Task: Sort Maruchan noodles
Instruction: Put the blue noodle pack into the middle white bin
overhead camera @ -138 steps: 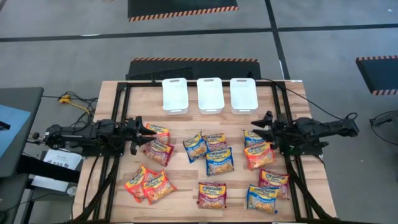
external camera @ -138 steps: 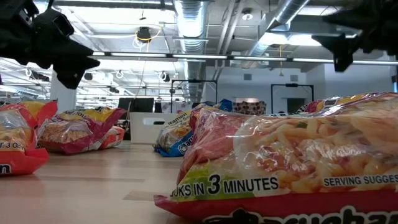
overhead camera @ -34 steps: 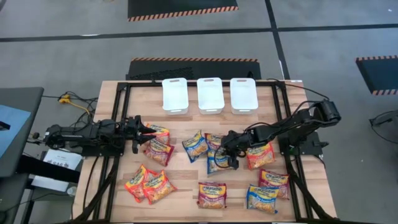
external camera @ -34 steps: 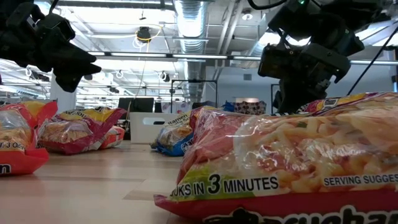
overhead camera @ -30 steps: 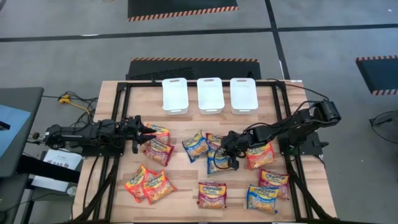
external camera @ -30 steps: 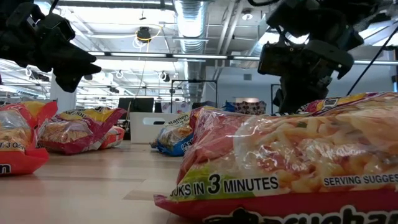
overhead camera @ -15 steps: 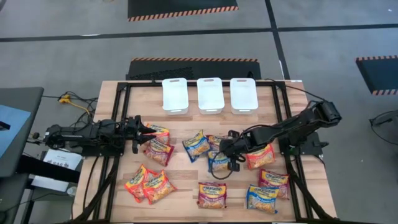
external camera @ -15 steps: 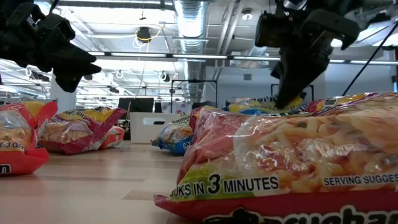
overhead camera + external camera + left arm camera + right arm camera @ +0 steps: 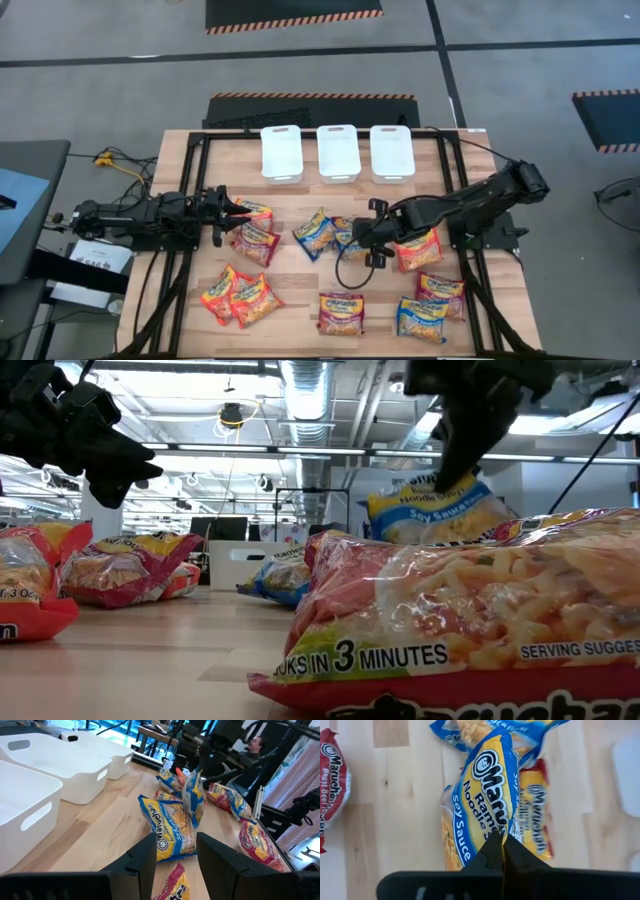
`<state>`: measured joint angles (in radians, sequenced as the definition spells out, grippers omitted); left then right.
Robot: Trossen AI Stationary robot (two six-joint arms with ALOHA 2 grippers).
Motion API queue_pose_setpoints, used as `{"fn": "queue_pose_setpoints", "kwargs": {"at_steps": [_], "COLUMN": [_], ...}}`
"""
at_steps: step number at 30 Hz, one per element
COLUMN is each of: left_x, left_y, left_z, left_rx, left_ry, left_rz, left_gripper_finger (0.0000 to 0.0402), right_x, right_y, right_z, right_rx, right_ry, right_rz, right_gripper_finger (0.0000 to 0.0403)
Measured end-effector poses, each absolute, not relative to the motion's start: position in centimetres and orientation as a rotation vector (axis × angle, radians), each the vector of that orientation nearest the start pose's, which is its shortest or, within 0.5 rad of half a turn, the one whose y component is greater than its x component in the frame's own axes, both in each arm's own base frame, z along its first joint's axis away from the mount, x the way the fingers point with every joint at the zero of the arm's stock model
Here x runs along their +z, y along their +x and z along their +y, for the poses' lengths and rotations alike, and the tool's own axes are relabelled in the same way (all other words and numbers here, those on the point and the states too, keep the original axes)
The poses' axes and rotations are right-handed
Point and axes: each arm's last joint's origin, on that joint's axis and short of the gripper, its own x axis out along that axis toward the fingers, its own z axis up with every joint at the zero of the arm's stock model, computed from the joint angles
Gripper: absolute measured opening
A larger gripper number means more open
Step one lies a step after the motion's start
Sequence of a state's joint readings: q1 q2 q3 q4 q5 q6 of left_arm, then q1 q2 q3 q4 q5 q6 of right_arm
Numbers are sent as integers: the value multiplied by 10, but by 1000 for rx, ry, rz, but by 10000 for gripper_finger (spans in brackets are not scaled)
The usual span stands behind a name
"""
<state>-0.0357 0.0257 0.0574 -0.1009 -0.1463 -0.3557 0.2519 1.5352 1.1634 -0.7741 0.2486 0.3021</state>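
Observation:
Maruchan noodles packets, orange, blue and dark red, lie scattered flat on the wooden table [image 9: 300,290]. My right gripper [image 9: 367,247] is over the table's middle, shut on a blue-and-yellow soy sauce packet [image 9: 437,510] that hangs below it. My left gripper [image 9: 238,212] waits open at the table's left, above the orange packets [image 9: 255,238]; its fingers [image 9: 145,862] are empty. Three white tubs [image 9: 338,152] stand in a row at the far edge. My right gripper pinches the blue packet's upper edge [image 9: 496,834] between its two fingertips. The fingers come from above and point down. The packet hangs upright below them [image 9: 192,800], lifted off the table, over the packets that lie under it.
A dark red packet [image 9: 470,620] lies close in front of the low camera. More packets lie at the near right [image 9: 430,305] and near left [image 9: 240,297]. Bare wood shows between the tubs and the packets. A black frame [image 9: 190,200] borders the table.
My right gripper has gone up with the blue packet. The packet lay flat among the middle packets a second ago and now hangs upright below the fingers, off the table.

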Motion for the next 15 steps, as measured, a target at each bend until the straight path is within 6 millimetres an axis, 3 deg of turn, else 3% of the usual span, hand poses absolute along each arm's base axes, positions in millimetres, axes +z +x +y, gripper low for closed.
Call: {"fn": "queue_pose_setpoints", "kwargs": {"at_steps": [8,15], "left_x": [171,171], "left_y": [95,95], "left_z": [1,1], "left_rx": [122,122], "left_ry": [-349,-349], "left_rz": [48,48], "left_gripper_finger": [126,126], "right_x": [283,315], "right_y": [294,304], "right_z": [60,33], "right_rx": [-257,-357], "right_ry": [-118,-235], "right_rz": [1088,1007], "right_gripper_finger": [5,5]}}
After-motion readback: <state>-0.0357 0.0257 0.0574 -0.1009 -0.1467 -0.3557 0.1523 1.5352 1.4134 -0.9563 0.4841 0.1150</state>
